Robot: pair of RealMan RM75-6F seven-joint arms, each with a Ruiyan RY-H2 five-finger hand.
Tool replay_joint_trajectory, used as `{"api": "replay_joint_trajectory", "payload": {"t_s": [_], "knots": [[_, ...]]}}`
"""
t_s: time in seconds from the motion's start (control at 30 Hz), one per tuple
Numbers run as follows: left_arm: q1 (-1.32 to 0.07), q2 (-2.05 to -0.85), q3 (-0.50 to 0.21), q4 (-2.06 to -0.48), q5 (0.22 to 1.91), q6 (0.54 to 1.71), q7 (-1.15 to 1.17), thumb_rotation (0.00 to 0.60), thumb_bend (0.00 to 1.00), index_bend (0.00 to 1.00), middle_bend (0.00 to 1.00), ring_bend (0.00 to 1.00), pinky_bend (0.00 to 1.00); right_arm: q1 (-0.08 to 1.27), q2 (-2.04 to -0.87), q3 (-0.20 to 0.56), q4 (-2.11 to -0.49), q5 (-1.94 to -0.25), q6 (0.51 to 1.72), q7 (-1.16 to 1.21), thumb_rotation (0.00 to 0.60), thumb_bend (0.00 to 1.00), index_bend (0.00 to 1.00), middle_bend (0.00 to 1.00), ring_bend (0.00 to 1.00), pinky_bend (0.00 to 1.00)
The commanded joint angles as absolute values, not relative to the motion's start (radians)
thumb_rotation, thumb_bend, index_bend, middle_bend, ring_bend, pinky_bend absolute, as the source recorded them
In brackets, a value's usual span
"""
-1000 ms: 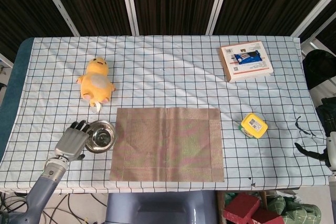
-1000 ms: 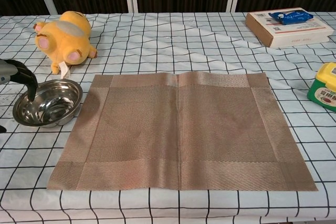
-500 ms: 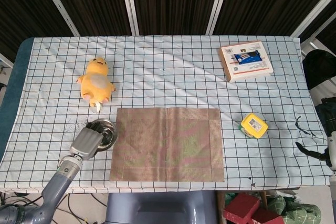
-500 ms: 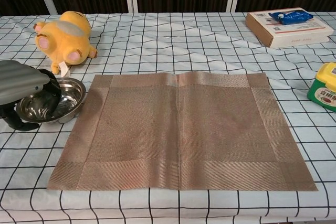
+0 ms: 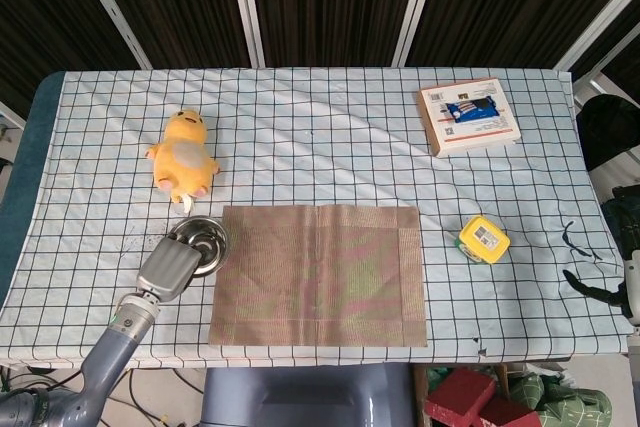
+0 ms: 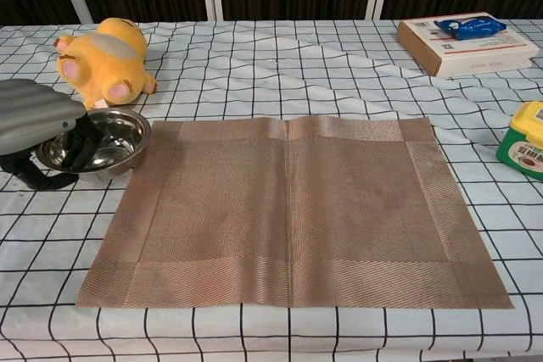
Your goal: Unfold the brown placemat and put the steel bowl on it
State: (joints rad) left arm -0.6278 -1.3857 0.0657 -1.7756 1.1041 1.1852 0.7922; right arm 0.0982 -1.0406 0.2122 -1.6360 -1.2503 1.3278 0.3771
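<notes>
Your left hand (image 6: 38, 125) has its fingers hooked over the steel bowl (image 6: 106, 139), rim gripped, just left of the brown placemat (image 6: 293, 209). Placemat's flat; bowl step now. Next: lift, carry right, set mid-mat. Right hand (image 5: 600, 292): idle, open.

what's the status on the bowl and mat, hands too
Left robot hand grips steel bowl at its near rim, beside the mat's left edge. Right robot hand idle at right table edge, open. Brown placemat unfolded flat, nothing on it.

Bare brown placemat (image 6: 293, 209), plush duck (image 5: 184, 154) beyond bowl (image 6: 110, 137)
</notes>
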Motion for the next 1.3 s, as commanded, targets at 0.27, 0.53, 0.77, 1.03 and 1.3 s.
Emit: {"api": "replay_joint_trajectory", "payload": {"t_s": [0.27,0.53,0.77,1.03,1.3], "knots": [[-0.674,-1.385,-0.036,-1.811,1.184,1.197,0.775,0.600,0.42,0.66,0.60,0.41,0.43,0.098,-1.042,0.212,-1.636,-1.252,1.329,0.378,0.600,0.13,0.00,0.00,0.01,0.19],[-0.774,-1.493,-0.098,-1.795,1.159,1.095,0.822,0.600,0.42,0.65,0.59,0.41,0.43,0.099,-1.040,0.214,-1.635,-1.247,1.326,0.381,0.600,0.13,0.00,0.00,0.01,0.19],[-0.850,-1.649,-0.102,-1.726,1.104,1.013,0.884,0.600,0.42,0.64,0.58,0.41,0.43,0.098,-1.037,0.218,-1.633,-1.241,1.325,0.389,0.600,0.13,0.00,0.00,0.01,0.19],[-0.889,-1.742,-0.090,-1.662,1.015,0.985,0.946,0.600,0.21,0.44,0.41,0.31,0.35,0.097,-1.032,0.223,-1.632,-1.237,1.320,0.409,0.600,0.13,0.00,0.00,0.01,0.19],[-0.888,-1.689,-0.090,-1.740,0.978,1.024,0.965,0.600,0.10,0.16,0.18,0.15,0.21,0.099,-1.033,0.218,-1.633,-1.240,1.314,0.407,0.600,0.13,0.00,0.00,0.01,0.19]]}}
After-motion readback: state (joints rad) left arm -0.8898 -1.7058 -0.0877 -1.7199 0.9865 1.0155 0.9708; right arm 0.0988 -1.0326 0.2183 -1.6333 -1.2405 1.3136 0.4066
